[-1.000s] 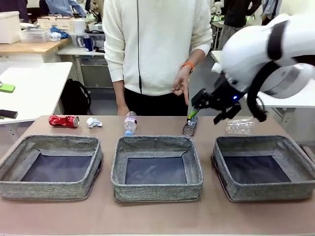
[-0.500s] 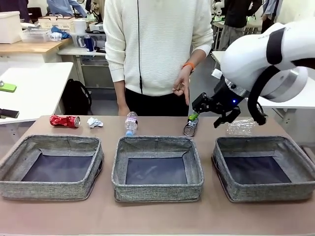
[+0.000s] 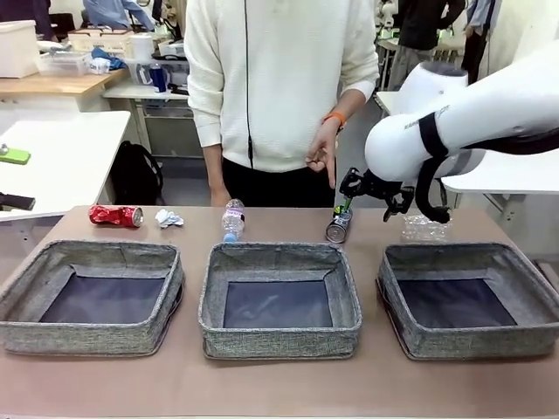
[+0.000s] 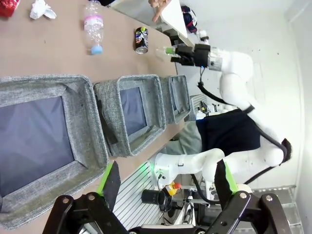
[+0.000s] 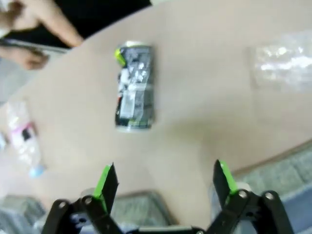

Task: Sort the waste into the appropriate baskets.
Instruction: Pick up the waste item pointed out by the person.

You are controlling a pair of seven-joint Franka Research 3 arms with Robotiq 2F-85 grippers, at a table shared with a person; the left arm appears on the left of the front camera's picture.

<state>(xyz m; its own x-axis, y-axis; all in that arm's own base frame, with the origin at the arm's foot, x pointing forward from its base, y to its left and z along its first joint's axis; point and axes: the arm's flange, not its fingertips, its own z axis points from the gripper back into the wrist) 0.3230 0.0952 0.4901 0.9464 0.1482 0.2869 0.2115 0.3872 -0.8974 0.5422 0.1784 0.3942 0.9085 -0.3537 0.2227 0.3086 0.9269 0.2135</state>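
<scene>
step: reaching for dark can, not yet gripped
can place: far side of bench, beyond the right rear corner of middle basket
can axis: on its side, long axis near-far, silver end faces near
right claw: spread, empty, hovers just over can
left claw: spread, empty
next: probably lower, straddle can's width, pinch

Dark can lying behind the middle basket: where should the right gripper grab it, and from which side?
Mid-body, from above. The dark can lies on its side with both long flanks free, so a pinch across its width suits it better than the ends. The right gripper has its jaws open and set across the can's long axis, so it likely only needs to centre over it and descend.
</scene>
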